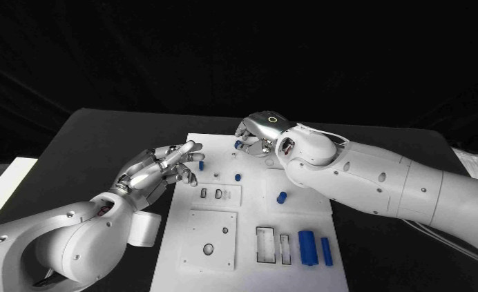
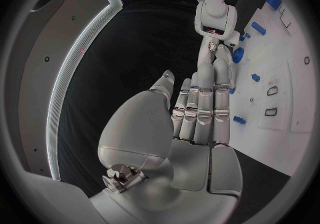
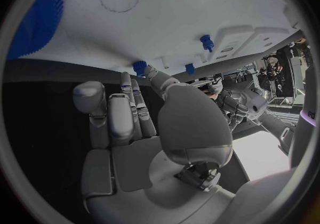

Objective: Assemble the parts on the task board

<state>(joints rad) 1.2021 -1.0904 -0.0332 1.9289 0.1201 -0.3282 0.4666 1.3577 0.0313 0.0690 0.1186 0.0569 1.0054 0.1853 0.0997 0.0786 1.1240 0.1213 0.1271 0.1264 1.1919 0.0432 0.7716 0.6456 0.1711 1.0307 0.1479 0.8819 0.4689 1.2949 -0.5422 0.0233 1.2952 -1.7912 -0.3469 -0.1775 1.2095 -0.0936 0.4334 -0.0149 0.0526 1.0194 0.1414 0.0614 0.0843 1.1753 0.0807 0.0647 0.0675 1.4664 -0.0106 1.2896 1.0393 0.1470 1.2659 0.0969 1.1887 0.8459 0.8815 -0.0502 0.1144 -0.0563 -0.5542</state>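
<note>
The white task board (image 1: 249, 216) lies in the middle of the black table. My left hand (image 1: 164, 168) hovers open at the board's left edge, fingers spread, beside a small blue part (image 1: 201, 165). My right hand (image 1: 261, 137) is over the board's far end. Its fingertips (image 3: 136, 82) reach a small blue part (image 1: 239, 145) (image 3: 140, 66); whether they pinch it I cannot tell. More blue parts stand on the board (image 1: 238, 177) (image 1: 281, 197). Two blue cylinders (image 1: 307, 247) (image 1: 327, 250) lie at the near right. In the left wrist view the left hand (image 2: 200, 112) is flat and holds nothing.
A raised white plate (image 1: 209, 237) and rectangular slots (image 1: 265, 244) take up the board's near half. A small fixture with two openings (image 1: 211, 194) sits near my left hand. Bare black table (image 1: 99, 140) stretches left of the board. A ridged blue piece (image 3: 33, 26) lies near my right hand.
</note>
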